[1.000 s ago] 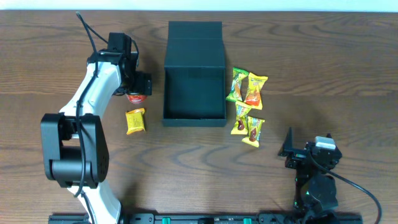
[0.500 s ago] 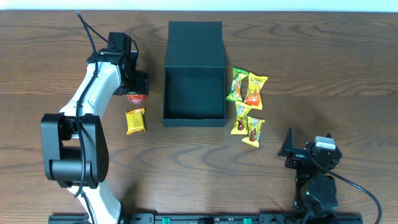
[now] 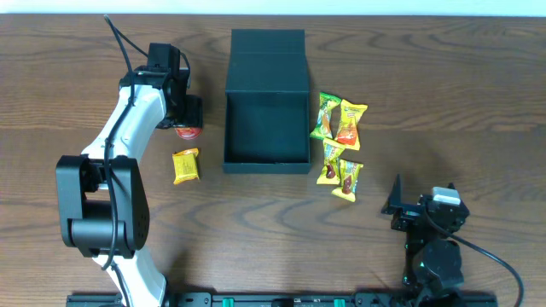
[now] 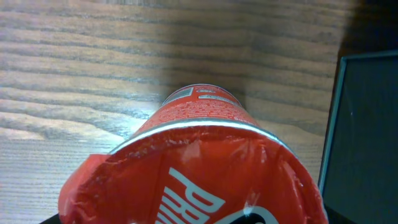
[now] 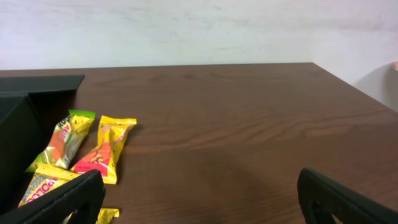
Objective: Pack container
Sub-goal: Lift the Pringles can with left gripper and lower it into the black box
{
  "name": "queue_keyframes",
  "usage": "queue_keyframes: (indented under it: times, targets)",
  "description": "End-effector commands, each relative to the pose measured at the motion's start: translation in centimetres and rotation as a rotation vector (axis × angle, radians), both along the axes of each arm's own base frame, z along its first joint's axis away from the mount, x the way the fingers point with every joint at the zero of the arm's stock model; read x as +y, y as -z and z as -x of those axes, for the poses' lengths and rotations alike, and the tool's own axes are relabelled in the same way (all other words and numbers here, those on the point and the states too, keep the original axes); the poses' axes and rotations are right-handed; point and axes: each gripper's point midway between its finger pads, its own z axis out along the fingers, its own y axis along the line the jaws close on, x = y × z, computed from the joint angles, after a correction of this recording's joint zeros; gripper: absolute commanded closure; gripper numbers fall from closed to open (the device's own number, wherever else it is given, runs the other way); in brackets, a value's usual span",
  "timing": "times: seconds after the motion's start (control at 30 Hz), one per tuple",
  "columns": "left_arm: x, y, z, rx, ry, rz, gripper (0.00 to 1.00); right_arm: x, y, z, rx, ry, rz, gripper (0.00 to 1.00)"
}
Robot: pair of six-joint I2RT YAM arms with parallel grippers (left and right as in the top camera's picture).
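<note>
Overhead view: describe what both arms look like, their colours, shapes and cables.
The left arm has white rounded link shells between bulky black joints, and a thin black cable loops off its upper end. The right arm is mostly black, with a small light grey block on top and a black cable curving away from its base. Its fingers are plain black.

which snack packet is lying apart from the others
the yellow packet on the left of the container, beside the red can; the other four packets sit together on its right

Red can just beside lone yellow packet on wooden table, four snack packets in a cluster well apart.
</note>
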Motion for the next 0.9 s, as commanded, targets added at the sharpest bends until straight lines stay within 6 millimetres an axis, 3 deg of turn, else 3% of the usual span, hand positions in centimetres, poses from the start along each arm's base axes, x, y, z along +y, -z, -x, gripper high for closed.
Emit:
queue_keyframes:
  times: [0.0,0.2,0.33,0.57,0.63,0.77,0.87]
  targets:
    - [0.2,-0.6,-0.9,-0.026,-0.005,-0.007,0.32,-0.3,0.0,0.1,0.002,0.017,0.0,0.01]
    - [-1.2,-3.8,-2.6,-0.094,0.011,0.073,0.32,-0.3,0.0,0.1,0.002,0.017,0.0,0.01]
    - [-2.9,-8.0,-4.2,-0.168,0.047,0.162,0.33,-0.3,0.0,0.1,0.002,0.017,0.0,0.01]
    - [-8.8,-14.8,-4.6,-0.237,0.199,0.505,0.34,-0.3,0.0,0.1,0.002,0.017,0.0,0.01]
    - [-10.0,-15.4,-4.3,-0.217,0.185,0.598,0.35,-0.3,0.0,0.1,0.002,0.017,0.0,0.01]
    - [-10.8,-15.0,-3.8,-0.166,0.119,0.635,0.34,-0.3,0.0,0.1,0.002,0.017,0.0,0.01]
    - [-12.7,-15.0,-3.0,-0.137,0.15,0.676,0.33,-0.3,0.0,0.1,0.002,0.017,0.0,0.01]
